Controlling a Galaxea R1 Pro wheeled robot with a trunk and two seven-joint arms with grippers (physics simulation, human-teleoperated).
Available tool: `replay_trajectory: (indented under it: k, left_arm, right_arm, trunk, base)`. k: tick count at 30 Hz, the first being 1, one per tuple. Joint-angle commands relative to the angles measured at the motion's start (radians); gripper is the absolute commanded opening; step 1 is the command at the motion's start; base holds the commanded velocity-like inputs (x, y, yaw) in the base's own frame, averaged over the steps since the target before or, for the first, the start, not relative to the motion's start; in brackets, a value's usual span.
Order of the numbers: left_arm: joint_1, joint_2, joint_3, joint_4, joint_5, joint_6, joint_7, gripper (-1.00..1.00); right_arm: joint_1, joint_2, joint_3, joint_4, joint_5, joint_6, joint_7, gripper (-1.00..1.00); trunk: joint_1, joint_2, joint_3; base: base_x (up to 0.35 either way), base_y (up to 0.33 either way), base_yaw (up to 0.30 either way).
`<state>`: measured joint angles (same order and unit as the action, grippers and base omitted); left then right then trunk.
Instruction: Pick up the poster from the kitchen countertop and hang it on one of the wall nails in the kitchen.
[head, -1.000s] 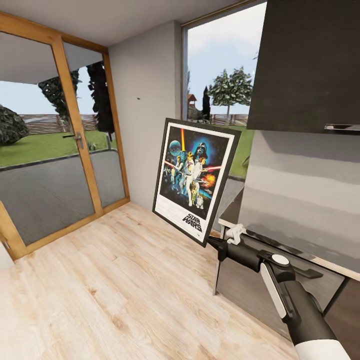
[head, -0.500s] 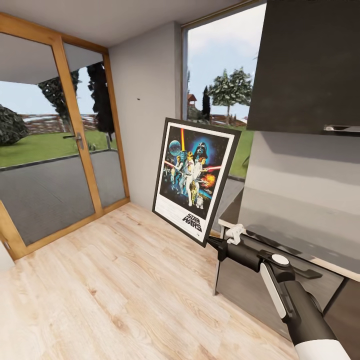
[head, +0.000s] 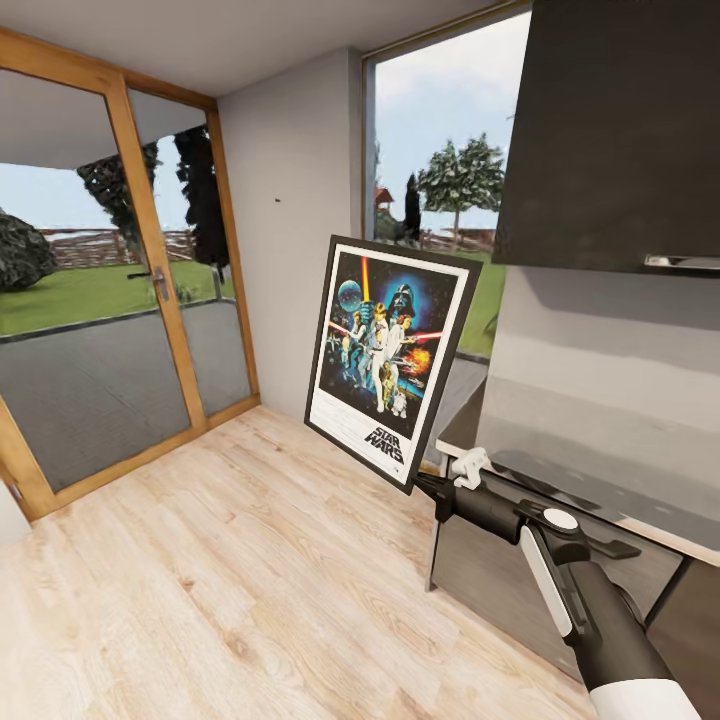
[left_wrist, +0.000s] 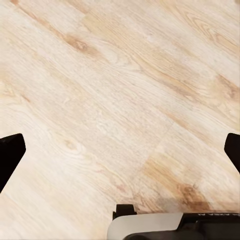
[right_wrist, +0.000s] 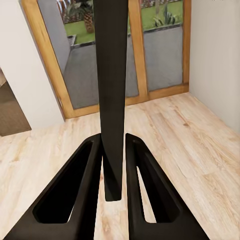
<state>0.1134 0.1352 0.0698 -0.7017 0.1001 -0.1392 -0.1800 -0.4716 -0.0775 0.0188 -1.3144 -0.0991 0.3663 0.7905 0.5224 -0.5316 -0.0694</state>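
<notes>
Poster transport is being carried out; the framed print is being held up in the air by the right hand, off the bench and out over the wooden floor, tilted a little with its top leaning away from the arm; the grip is being taken at the lower corner of the black frame, nearest the bench's end; in the right wrist view the two dark fingers are being pressed on either side of the thin frame edge, so that hand is being kept clenched on the poster.

The left hand is being held released, its fingertips wide apart above bare floorboards, with nothing between them.

On the pale wall between the glazed door and the window, a tiny dark speck, taken to be the wall nail, is being shown high up, well apart from the poster.

The frame is being judged stiff, flat and light, yet awkward; being gripped at one corner, it is likely being levered by its own weight, and a slip or a swing is being risked; the glossy edge is probably slippery, and a firmer hold nearer the middle of a side is being suggested.
</notes>
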Motion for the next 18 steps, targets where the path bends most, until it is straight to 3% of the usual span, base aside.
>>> replay_trajectory:
  k: [1,18]
  left_arm:
    - [0.000,0.000,0.002,-0.001,0.010,0.001,-0.008,1.00]
    - [0.000,0.000,0.002,-0.001,0.010,0.001,-0.008,1.00]
  right_arm:
    - [-0.001,-0.001,0.001,0.000,-0.013,0.011,0.001,-1.00]
    - [-0.001,-0.001,0.001,0.000,-0.013,0.011,0.001,-1.00]
  trunk:
    - [-0.003,0.006,0.002]
    - [-0.069,0.125,0.055]
  base:
    - [0.000,0.000,0.000]
    - [0.000,0.000,0.000]
